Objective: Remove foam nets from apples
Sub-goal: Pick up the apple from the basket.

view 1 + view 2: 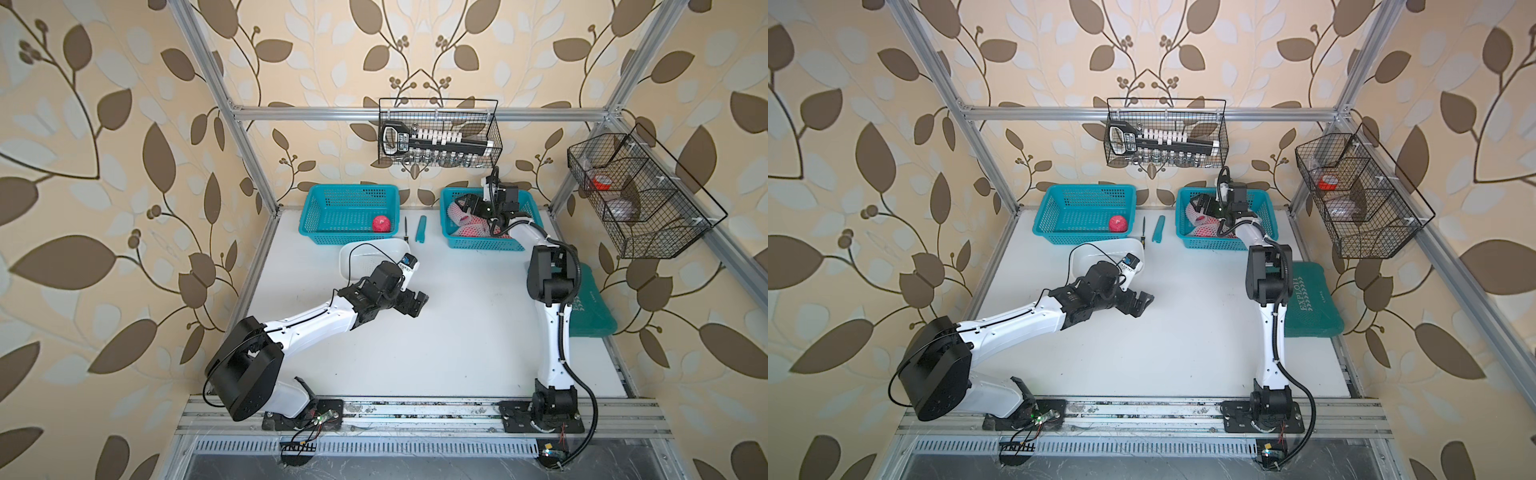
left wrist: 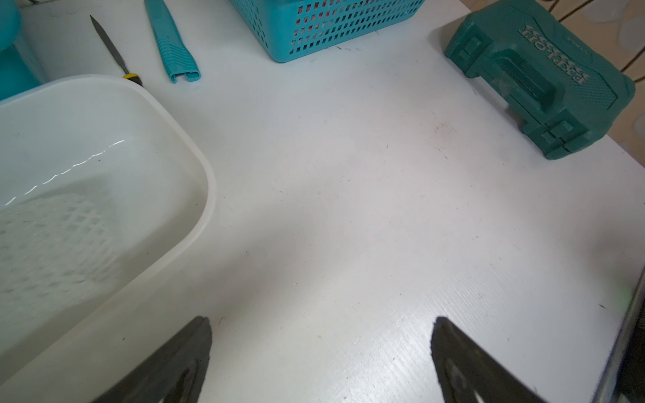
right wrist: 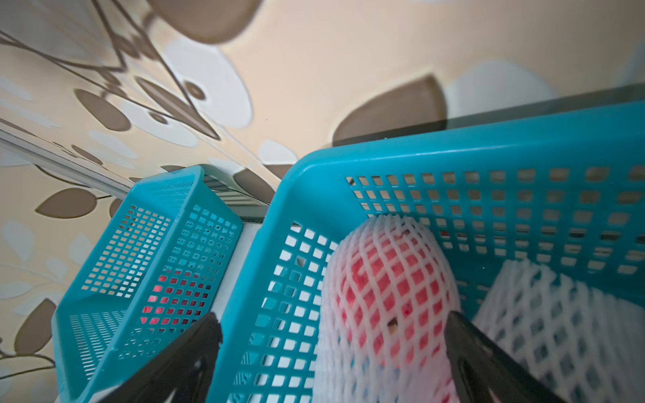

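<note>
Wide bare table (image 1: pixel 457 340) filled the centre of both top views. Baskets lined its upper edge and a teal case (image 1: pixel 590 307) sat at its right edge. Left gripper (image 1: pixel 417 305) hung over the bare middle, jaws wide apart, holding nothing, next to the white tub (image 2: pixel 206 181) with one loose foam net (image 2: pixel 59 237) inside. Right gripper (image 3: pixel 333 316) was also spread wide, down in the right basket (image 3: pixel 453 150), upper right of the top views. Netted apple (image 3: pixel 387 286) lay between its fingers, close to one; contact unclear. Bare apple (image 1: pixel 381 223) sat in the left basket (image 1: pixel 353 189).
</note>
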Available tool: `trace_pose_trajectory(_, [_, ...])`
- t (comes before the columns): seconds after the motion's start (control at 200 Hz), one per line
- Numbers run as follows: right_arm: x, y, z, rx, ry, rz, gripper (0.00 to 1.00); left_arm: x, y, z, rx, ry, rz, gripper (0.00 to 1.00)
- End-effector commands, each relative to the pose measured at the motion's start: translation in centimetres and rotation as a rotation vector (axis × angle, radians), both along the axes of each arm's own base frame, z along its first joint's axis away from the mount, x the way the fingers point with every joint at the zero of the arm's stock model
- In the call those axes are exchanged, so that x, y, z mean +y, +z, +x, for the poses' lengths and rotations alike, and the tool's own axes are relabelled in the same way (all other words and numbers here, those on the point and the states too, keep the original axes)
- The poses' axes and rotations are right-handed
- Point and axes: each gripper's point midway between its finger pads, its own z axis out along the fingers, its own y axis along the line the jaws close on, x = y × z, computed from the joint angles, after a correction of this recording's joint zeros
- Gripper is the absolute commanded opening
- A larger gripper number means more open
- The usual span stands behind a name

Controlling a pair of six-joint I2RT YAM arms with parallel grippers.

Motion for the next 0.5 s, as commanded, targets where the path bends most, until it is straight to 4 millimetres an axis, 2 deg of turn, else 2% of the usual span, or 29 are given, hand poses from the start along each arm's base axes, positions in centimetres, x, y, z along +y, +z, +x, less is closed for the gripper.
trace_pose_trajectory(0.0, [0.5,-1.6,0.3,0.043,0.007,0.004,0.98,-0.7,0.5,0.2,-0.017,-0.017,-0.017,0.99])
trace_pose_trajectory(0.23, [1.2,-2.7,0.5,0.058,0.005,-0.022,0.98,-0.8,0.7,0.2,-0.02,-0.018,-0.022,0.99])
trace_pose_trajectory(0.265, [1.4,-3.0,0.5,0.065,0.013,-0.03,0.98,-0.9,-0.5,0.3,0.002,-0.019,-0.002,0.99])
trace_pose_trajectory(0.495, [2.2,-3.6,0.4,0.077,0.008,-0.098,0.94,-1.0,-0.6,0.4,0.008,-0.016,-0.005,0.99])
